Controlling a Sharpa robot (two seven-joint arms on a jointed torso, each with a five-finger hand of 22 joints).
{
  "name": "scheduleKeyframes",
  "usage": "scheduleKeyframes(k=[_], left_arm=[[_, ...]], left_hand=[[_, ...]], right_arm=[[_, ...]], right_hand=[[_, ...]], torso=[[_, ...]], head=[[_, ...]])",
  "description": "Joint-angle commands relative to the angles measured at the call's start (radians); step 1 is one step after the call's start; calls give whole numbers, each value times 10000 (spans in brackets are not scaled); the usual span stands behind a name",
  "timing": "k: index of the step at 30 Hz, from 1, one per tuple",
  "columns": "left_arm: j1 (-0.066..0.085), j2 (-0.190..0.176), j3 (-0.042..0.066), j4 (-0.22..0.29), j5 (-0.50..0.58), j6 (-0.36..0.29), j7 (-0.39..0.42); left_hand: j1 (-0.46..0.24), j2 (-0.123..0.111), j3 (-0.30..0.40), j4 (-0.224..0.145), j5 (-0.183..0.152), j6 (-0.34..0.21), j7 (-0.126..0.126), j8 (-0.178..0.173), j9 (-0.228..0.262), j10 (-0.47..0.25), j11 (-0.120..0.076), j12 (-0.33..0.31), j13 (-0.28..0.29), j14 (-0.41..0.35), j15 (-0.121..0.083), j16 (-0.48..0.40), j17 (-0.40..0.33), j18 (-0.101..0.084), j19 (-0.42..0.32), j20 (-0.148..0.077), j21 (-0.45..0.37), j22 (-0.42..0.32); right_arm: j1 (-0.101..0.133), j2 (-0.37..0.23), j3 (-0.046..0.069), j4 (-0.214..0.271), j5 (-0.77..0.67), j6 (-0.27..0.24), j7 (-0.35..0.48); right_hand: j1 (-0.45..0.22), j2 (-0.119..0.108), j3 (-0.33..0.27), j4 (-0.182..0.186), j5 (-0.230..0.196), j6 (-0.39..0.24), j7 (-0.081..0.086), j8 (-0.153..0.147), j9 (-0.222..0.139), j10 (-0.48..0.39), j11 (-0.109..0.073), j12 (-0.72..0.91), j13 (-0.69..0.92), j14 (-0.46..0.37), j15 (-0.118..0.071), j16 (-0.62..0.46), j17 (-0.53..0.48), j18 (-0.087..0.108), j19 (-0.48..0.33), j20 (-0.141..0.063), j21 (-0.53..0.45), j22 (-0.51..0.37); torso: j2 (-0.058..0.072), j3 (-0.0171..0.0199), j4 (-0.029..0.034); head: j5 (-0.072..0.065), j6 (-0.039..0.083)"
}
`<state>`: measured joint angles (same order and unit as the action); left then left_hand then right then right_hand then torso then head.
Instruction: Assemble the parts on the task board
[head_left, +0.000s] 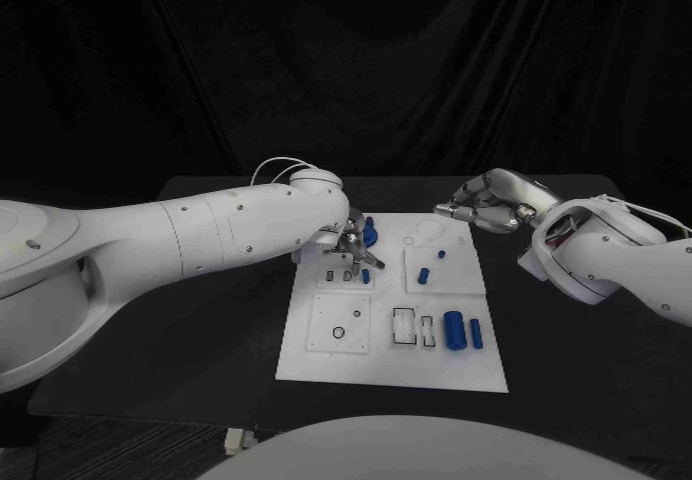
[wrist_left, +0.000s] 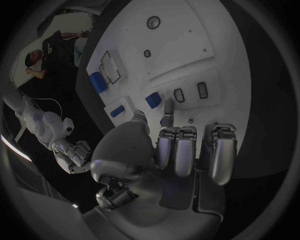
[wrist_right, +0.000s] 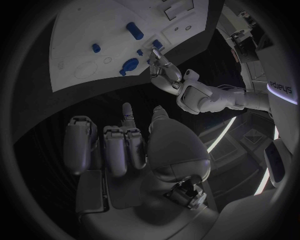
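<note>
On the black desk (head_left: 216, 330), the white flat task board (head_left: 325, 365) carries small blue plastic parts: two cylinders (head_left: 462, 330) near its front right, several pegs (head_left: 426, 273) mid-board, one rounded piece (head_left: 369, 234) at the far left corner. My left hand (head_left: 346, 250), silver, hovers over the far left section, fingers pointed down at a small blue part (wrist_left: 165, 121); whether it is pinched I cannot tell. My right hand (head_left: 483, 212), fingers curled, grasping nothing, hangs beyond the far right corner. Advice: descend straight, align before pressing. The left wrist view shows rectangular slots (wrist_left: 190, 92) beside my fingertips, which the arm partly hides from the head view.
</note>
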<state>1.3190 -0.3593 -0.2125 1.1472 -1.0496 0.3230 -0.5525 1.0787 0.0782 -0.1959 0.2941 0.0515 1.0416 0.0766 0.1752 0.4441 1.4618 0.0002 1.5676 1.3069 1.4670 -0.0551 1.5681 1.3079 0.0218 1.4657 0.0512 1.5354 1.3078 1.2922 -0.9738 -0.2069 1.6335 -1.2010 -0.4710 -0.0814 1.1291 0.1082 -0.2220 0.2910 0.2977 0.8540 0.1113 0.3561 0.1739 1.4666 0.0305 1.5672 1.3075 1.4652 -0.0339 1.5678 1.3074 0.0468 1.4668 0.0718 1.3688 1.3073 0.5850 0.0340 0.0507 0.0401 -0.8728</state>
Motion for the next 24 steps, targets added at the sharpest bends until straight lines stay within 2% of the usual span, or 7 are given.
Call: scheduleKeyframes(k=[1, 8, 10, 12, 16, 17, 24], left_arm=[[-15, -76, 10, 111, 15, -349, 70], [7, -435, 10, 567, 16, -413, 32], [18, -557, 11, 742, 16, -435, 83], [27, -667, 11, 913, 16, -441, 99], [36, -813, 11, 1181, 16, -392, 70], [38, -844, 11, 1251, 16, -374, 52], [43, -948, 10, 1539, 16, -325, -202]], left_hand=[[-293, 5, -165, -17, -34, -84, 16, -21, 57, 1090, 28, 32, 2639, 1038, 75, 27, 2629, -52, 537, 111, -6, 2081], [40, 191, 8, -132, 50, 471, -159, 388, 398, 1090, -103, 32, 2639, 1038, -5, 27, 2629, -67, 607, 85, 34, 2151], [58, 224, 33, -72, 373, 710, -269, 572, 589, 1090, -204, 32, 2639, 1038, -94, 27, 2629, -75, 638, 6, 49, 2181], [-435, 192, -204, -47, 1184, 902, -356, 711, 747, 1090, -283, 32, 2639, 1038, -170, 27, 2629, -92, 691, -71, 82, 2236], [-86, 145, -171, -116, 2263, 872, -414, 739, 939, 1090, -347, 32, 2639, 1038, -246, 27, 2629, -106, 736, -156, 106, 2283], [103, 120, -127, -126, 2697, 876, -437, 755, 1012, 1090, -369, 32, 2639, 1038, -270, 27, 2629, -111, 751, -179, 115, 2300], [431, 90, -29, -117, 3162, 950, -491, 807, 1165, 1090, -420, 32, 2639, 1038, -312, 27, 2629, -113, 761, -221, 114, 2309]], right_arm=[[-21, -26, 7, -4, -19, 57, -203], [-21, -62, 7, 0, -19, 61, -204], [-21, -71, 7, -1, -19, 59, -201], [-21, -76, 7, 1, -19, 63, -200], [-21, -82, 7, 5, -19, 71, -196], [-21, -81, 7, 3, -19, 71, -195], [-27, -59, 7, -15, -19, 80, -177]], right_hand=[[79, 6, -67, -4, 27, 78, -1, 34, 14, 1042, 38, 35, 2633, 1054, 25, 26, 2624, 62, 19, 69, -63, 1927], [74, 6, -76, 0, 25, 75, -2, 34, 16, 1042, 37, 35, 2633, 1053, 23, 25, 2621, 60, 24, 68, -55, 1930], [74, 6, -76, 0, 25, 75, -2, 34, 16, 1042, 37, 35, 2633, 1053, 23, 25, 2621, 60, 24, 68, -55, 1930], [72, 6, -80, 1, 26, 74, -2, 35, 17, 1042, 37, 35, 2633, 1055, 22, 28, 2629, 58, 26, 67, -50, 1932], [72, 6, -80, 1, 26, 74, -2, 35, 17, 1042, 37, 35, 2633, 1055, 22, 28, 2629, 58, 26, 67, -50, 1932], [72, 6, -80, 1, 26, 74, -2, 35, 17, 1042, 37, 35, 2633, 1055, 22, 28, 2629, 58, 26, 67, -50, 1932], [63, 0, -96, 4, 33, 71, -4, 36, 20, 1042, 36, 35, 2633, 1054, 20, 27, 2626, 58, 28, 65, -48, 1932]], torso=[[4, -3, 2], [3, 0, 4], [3, 1, 1], [1, 1, 1], [-1, 0, 2], [0, 0, 0], [-5, 2, 6]], head=[[-1, 2], [-23, 2], [-19, 2], [-16, 2], [20, 2], [32, 2], [90, 2]])
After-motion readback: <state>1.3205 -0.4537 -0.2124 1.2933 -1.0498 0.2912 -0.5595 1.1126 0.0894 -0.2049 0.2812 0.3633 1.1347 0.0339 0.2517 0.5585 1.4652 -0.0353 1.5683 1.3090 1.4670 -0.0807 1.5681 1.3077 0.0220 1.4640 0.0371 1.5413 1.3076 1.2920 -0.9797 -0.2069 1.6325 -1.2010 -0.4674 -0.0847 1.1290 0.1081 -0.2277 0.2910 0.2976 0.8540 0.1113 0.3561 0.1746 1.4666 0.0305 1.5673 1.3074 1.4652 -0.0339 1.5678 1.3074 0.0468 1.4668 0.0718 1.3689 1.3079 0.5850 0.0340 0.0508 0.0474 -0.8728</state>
